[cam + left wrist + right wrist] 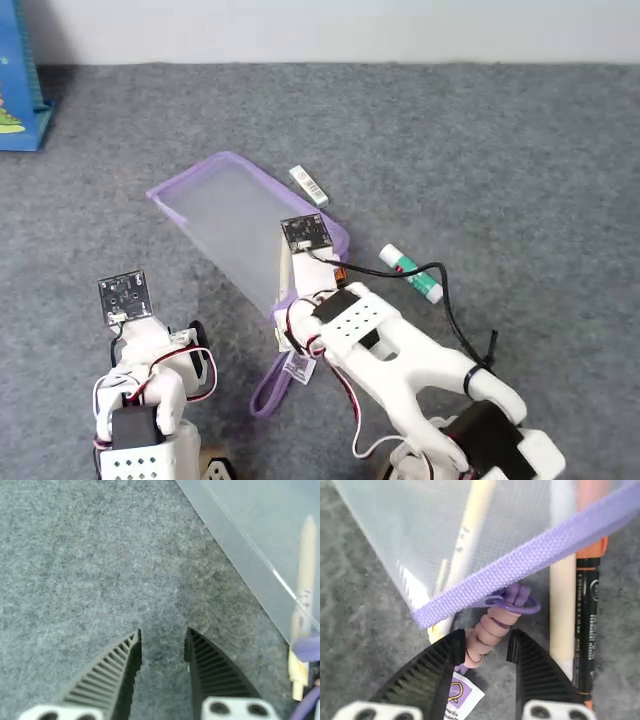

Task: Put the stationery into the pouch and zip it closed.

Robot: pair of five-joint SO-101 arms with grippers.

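Partway, I'd say. Pouch (235, 215) lies on the table (520, 140), unzipped. Pencil (470, 535) is inside and the orange marker (589, 625) pokes out of the mouth. Green-capped stick (410, 272) and eraser (308, 185) lie outside. Right gripper (486, 645) fingers sit slightly apart astride the zip pull (492, 622). Left gripper (162, 645) is slightly apart and empty.

Purple-edged clear pouch (232, 222), orange marker (590, 630)

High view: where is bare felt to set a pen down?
Free: the wide felt right of the glue stick, and the strip between blue box and pouch. Crowded: the pouch's near corner, at the zip pull.
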